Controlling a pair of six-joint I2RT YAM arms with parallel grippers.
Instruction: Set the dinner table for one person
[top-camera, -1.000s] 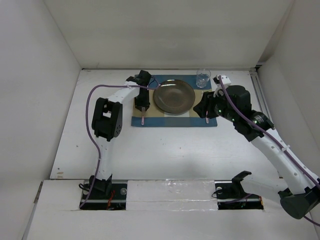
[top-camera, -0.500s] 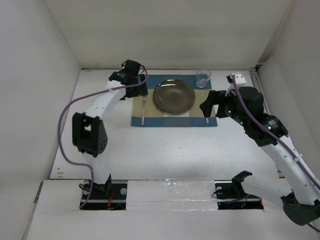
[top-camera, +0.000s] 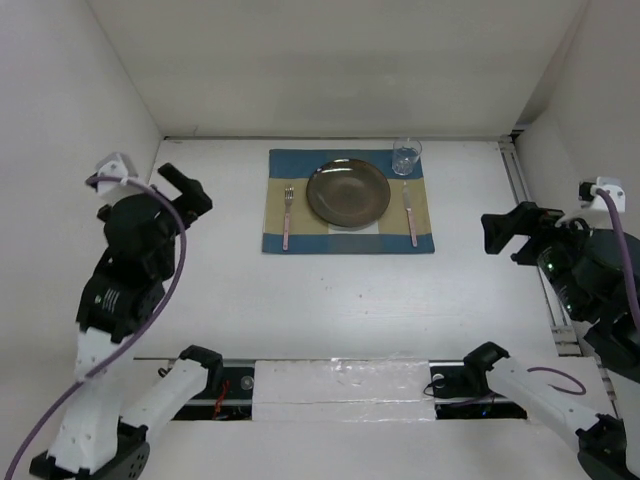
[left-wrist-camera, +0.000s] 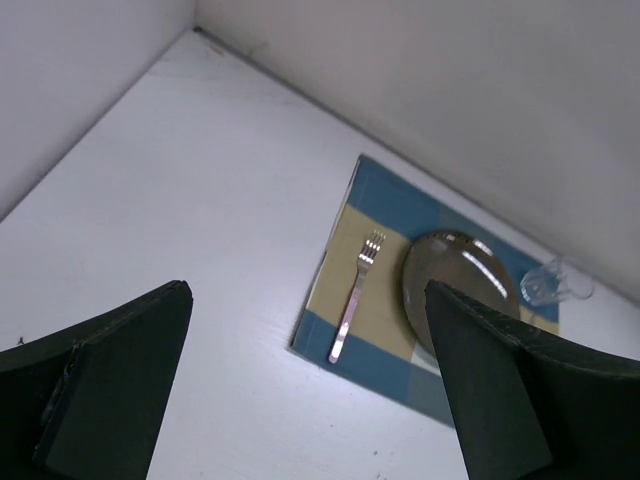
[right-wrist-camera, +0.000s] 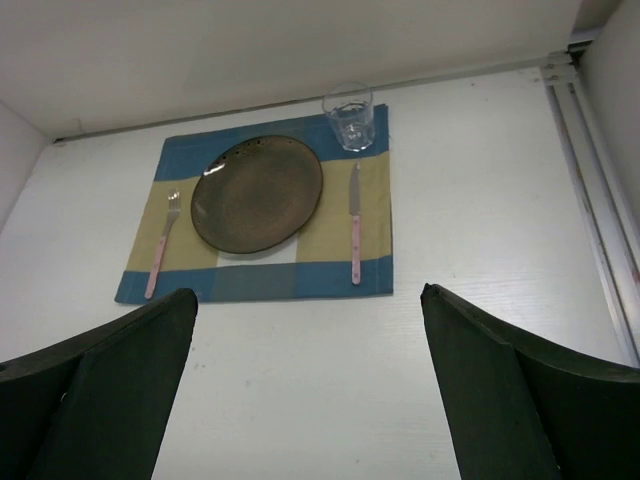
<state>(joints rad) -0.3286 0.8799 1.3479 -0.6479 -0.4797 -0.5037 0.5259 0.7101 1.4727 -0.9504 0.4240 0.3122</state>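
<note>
On the white dinner table (top-camera: 330, 290) lies a blue-and-beige checked placemat (top-camera: 275, 240). A dark plate (top-camera: 348, 193) sits at its middle. A pink-handled fork (top-camera: 287, 218) lies to the left of the plate and a pink-handled knife (top-camera: 410, 220) to the right. A clear glass (top-camera: 406, 156) stands at the mat's far right corner. My left gripper (top-camera: 185, 190) hangs open over the table's left side, well away from the mat. My right gripper (top-camera: 497, 235) hangs open to the right of the mat. Both wrist views show wide-apart fingers (left-wrist-camera: 110, 370) (right-wrist-camera: 500, 370) holding nothing.
White walls close in the table on the left, far and right sides. A metal rail (top-camera: 520, 190) runs along the right edge. The arm bases sit on dark plates either side of a taped strip (top-camera: 340, 385) at the near edge.
Both arms have drawn back from the placemat to the table's sides and risen. Both grippers opened. The fork and knife stay lying on the mat.
</note>
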